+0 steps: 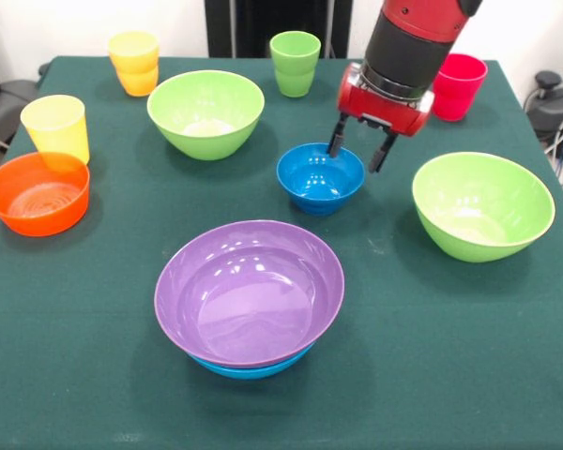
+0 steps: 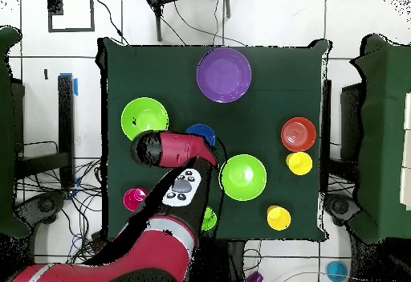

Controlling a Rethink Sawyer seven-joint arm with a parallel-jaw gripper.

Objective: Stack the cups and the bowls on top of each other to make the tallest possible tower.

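My gripper (image 1: 360, 146) is open and empty, its two black fingers hanging just over the far right rim of the small blue bowl (image 1: 320, 176). The wide purple bowl (image 1: 249, 292) sits nested in the large blue bowl (image 1: 251, 367) at the table's near middle, a two-bowl tower. One light green bowl (image 1: 205, 113) stands left of the gripper, the other (image 1: 481, 205) to its right. The small orange bowl (image 1: 38, 193) is at the left edge. In the overhead view the arm (image 2: 172, 150) covers part of the small blue bowl (image 2: 201, 132).
The cups stand apart: the yellow cup (image 1: 55, 127) behind the orange bowl, the orange-yellow cup (image 1: 134, 62) far left, the light green cup (image 1: 295, 63) far middle, and the red cup (image 1: 458, 85) far right beside the arm. A dark green cloth (image 1: 94, 356) covers the table.
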